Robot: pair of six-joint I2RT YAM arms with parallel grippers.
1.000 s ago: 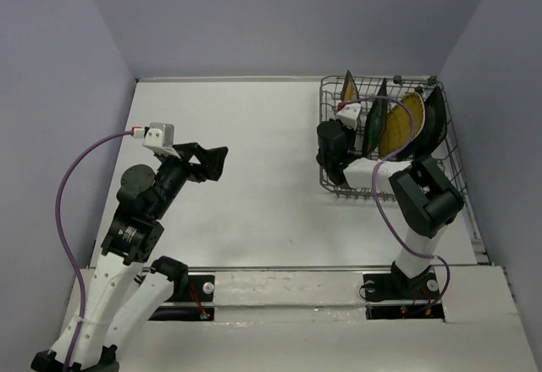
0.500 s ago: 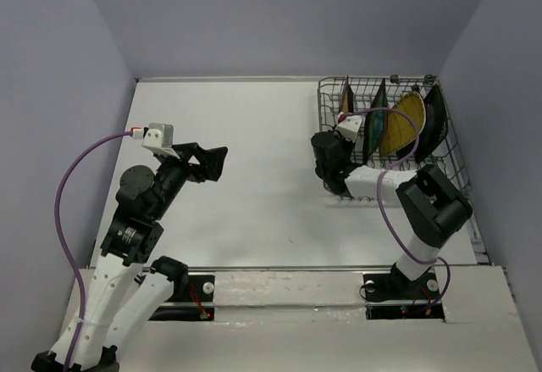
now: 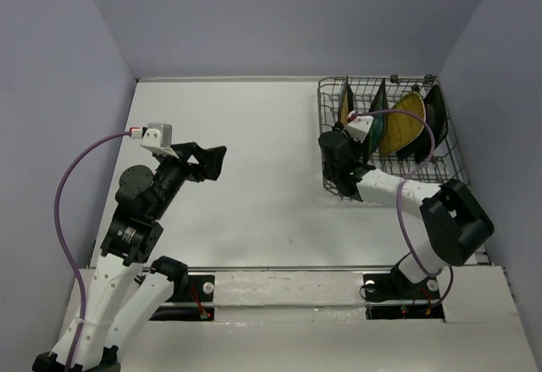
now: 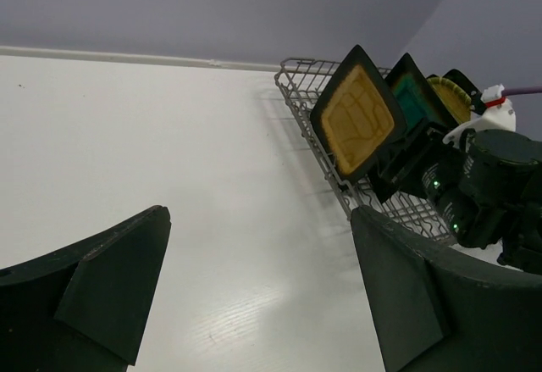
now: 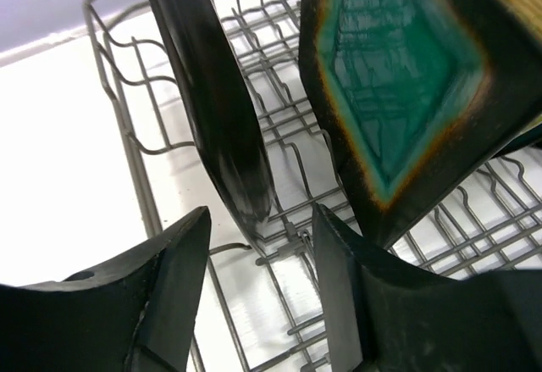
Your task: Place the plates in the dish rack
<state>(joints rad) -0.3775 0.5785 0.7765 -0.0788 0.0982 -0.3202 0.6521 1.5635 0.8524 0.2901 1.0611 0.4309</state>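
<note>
Mustard plate (image 4: 360,119) now released in rack (image 4: 301,71); right end effector (image 5: 262,219) parted, left (image 4: 258,219) wide.

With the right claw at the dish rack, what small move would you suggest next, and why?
Probably draw the right claw straight back out of the dish rack. Its jaws stand apart, clear of the lower corner of the mustard-centred plate, and that plate stands on edge in the tines. Retreating straight should avoid nudging it or the neighbouring teal-centred plate.
</note>
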